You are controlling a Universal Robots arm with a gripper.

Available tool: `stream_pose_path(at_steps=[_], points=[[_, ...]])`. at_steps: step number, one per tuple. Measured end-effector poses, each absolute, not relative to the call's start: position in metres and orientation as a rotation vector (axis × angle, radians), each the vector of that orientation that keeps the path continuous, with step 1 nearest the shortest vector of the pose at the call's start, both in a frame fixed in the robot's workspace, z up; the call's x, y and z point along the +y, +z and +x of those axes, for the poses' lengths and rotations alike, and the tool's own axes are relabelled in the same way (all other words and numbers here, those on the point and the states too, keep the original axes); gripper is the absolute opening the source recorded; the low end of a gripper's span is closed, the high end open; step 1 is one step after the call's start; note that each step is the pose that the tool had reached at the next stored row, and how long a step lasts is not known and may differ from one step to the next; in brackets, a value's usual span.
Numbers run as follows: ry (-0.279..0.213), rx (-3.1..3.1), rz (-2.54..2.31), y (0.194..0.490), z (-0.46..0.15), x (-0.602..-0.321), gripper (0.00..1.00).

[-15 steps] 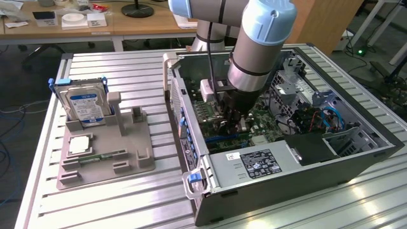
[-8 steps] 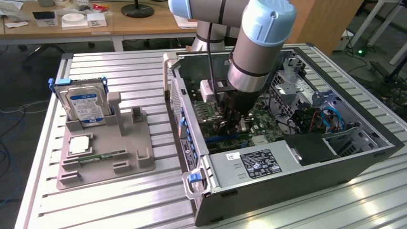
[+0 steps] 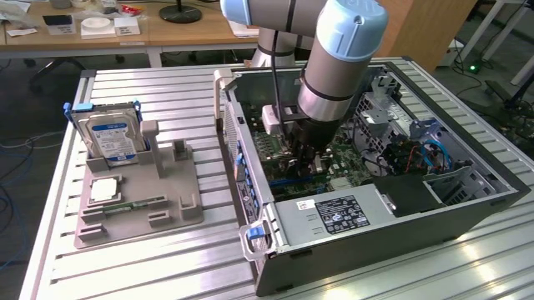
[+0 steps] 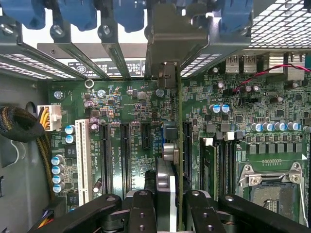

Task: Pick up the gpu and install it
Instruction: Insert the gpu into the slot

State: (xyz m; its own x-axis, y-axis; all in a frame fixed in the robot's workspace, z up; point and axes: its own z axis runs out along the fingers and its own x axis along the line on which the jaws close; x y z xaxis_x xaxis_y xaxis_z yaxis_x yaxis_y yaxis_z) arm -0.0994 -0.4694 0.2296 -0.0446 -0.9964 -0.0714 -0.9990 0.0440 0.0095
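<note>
Looking down from the wrist, you see your gripper (image 4: 170, 204) pinching the gpu (image 4: 179, 145) on its edge. The card stands upright over the green board (image 4: 131, 111), inside the open computer case (image 3: 467, 206).

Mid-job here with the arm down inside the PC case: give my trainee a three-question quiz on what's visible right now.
1. True or false: the gripper is shut on the gpu.
2. The gpu stands edge-on over which part: (a) power supply, (b) motherboard, (c) parts tray?
3. What stands upright in the parts tray outside the case?

Key: 1 true; 2 b; 3 the blue-labelled hard drive.
</note>
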Motion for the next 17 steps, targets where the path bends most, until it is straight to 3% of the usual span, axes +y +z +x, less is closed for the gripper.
stream_pose_path(at_steps=[17], points=[[0.087, 2.237, -2.14, 0.2277, -0.0995, -0.4694, 0.28]])
